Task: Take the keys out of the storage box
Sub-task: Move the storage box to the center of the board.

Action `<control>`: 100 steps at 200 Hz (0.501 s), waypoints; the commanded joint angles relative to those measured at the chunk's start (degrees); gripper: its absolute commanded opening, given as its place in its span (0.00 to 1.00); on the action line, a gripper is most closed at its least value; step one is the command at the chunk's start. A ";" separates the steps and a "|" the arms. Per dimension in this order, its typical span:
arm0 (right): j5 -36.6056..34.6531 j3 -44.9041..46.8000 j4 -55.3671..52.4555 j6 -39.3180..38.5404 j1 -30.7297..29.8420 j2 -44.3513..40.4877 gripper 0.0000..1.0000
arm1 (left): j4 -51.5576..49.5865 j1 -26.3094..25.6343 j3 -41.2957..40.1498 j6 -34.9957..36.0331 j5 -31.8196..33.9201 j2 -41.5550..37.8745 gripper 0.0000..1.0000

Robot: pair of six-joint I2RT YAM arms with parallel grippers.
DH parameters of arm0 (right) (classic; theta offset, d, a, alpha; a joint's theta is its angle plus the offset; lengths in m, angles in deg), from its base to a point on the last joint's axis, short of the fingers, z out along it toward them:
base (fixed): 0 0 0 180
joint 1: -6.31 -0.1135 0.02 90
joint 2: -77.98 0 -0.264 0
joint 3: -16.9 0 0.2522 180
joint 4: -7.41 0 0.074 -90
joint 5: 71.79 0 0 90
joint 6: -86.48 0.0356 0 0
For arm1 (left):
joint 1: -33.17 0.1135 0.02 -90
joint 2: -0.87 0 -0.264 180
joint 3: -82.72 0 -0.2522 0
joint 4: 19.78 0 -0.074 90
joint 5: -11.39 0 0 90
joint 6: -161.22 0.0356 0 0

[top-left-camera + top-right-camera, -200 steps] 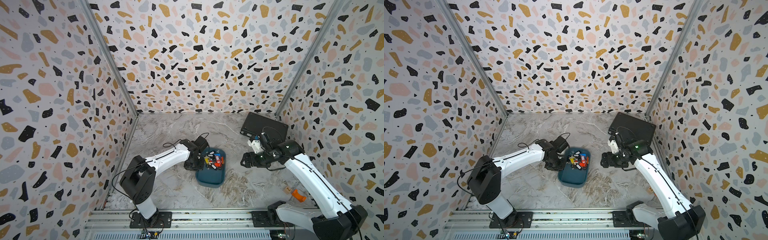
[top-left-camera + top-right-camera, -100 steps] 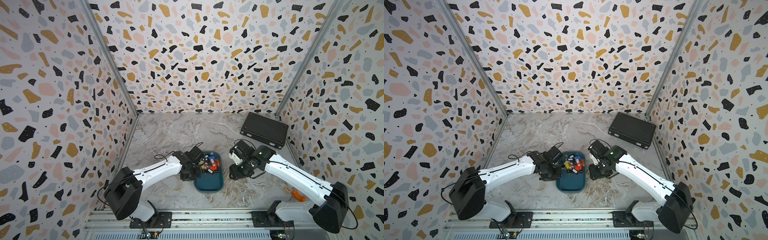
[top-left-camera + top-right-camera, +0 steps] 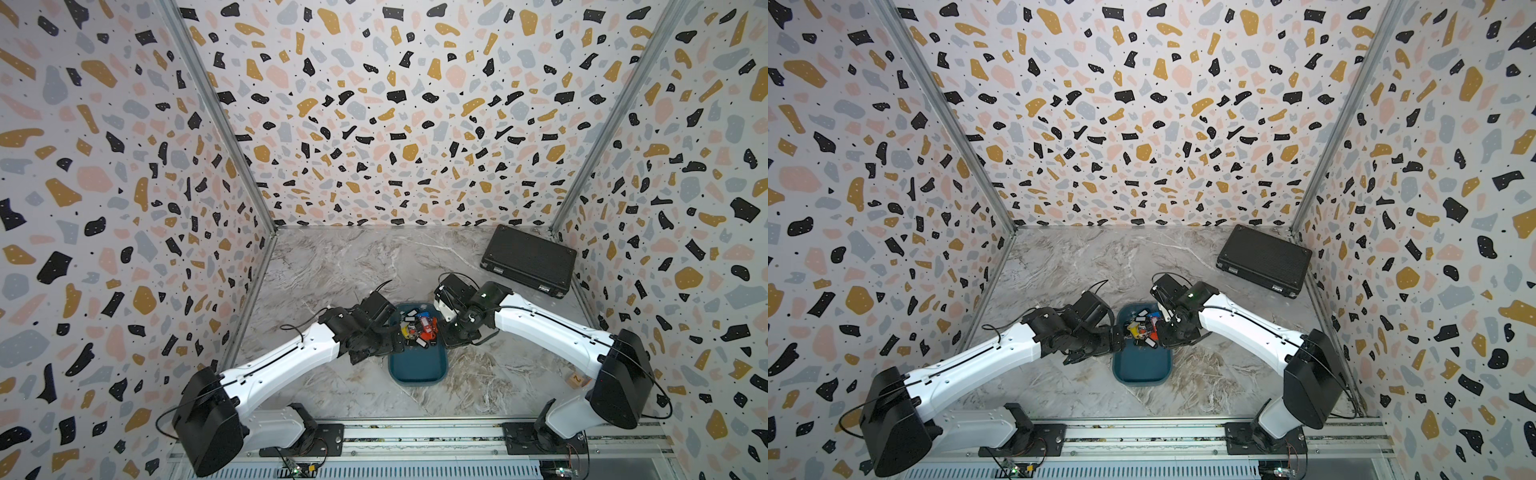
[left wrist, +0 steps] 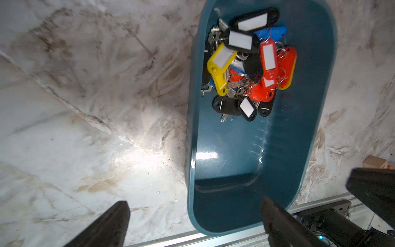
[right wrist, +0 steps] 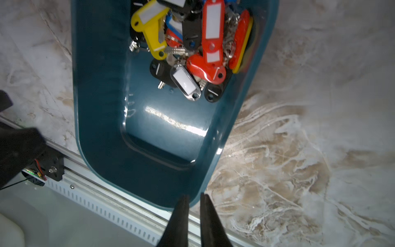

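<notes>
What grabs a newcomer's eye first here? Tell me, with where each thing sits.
A bright tangle of keys with red, yellow, blue and black tags, heaped at the far end of the teal storage box set centre front. The left gripper stands wide open at one long side of it, the right gripper nearly closed at the other. A black case lies shut in the far right corner.

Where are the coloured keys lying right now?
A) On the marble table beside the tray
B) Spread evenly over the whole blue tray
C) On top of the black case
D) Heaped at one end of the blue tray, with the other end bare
D: in a top view the keys lie bunched at the far end of the storage box, and its near end is bare.
</notes>
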 commanded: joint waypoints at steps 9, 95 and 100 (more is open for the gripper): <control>0.48 -4.05 2.10 1.96 -0.45 5.03 0.26 | -5.33 -0.07 1.62 1.16 8.88 -4.65 1.00; -1.08 -10.99 5.46 6.09 -0.59 19.34 0.45 | -5.68 11.81 -7.80 3.09 4.33 -13.43 1.00; -1.33 -11.11 5.56 6.34 -0.59 19.69 0.45 | -5.53 12.15 -8.09 3.09 4.11 -13.75 1.00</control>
